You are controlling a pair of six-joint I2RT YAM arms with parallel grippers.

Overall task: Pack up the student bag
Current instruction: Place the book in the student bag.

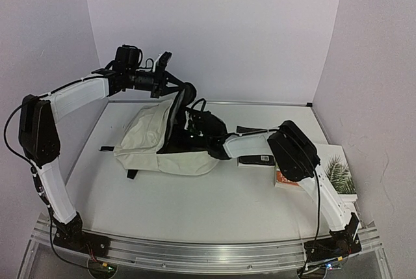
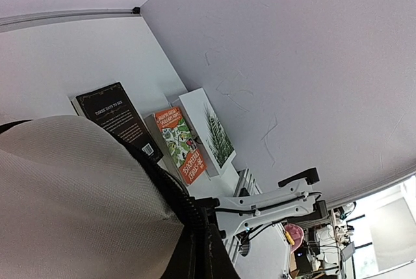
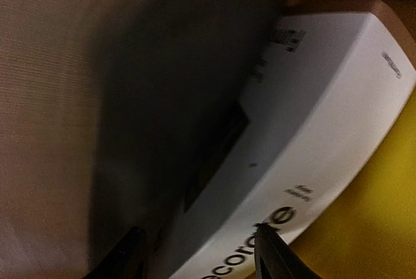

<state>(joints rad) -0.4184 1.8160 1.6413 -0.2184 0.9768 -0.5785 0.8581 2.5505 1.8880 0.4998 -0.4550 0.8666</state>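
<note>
The student bag (image 1: 153,137), cream with black trim, lies on the white table with its opening facing right. My left gripper (image 1: 177,89) is raised at the back and shut on the bag's black-trimmed upper edge, holding it up. In the left wrist view the cream fabric (image 2: 71,194) and zipper trim (image 2: 185,217) fill the lower left. My right gripper (image 3: 198,253) is inside the bag. Its fingers (image 3: 270,250) stand open, with a white and yellow book (image 3: 312,129) just beyond them. From above, the right wrist (image 1: 207,125) disappears into the opening.
Three books lie on the table right of the bag: a black one (image 1: 257,159) (image 2: 117,118), an orange one (image 1: 286,179) (image 2: 179,144) and a white one with a palm leaf (image 1: 339,172) (image 2: 211,126). The right arm's forearm (image 1: 250,142) passes over them. Walls close in on three sides.
</note>
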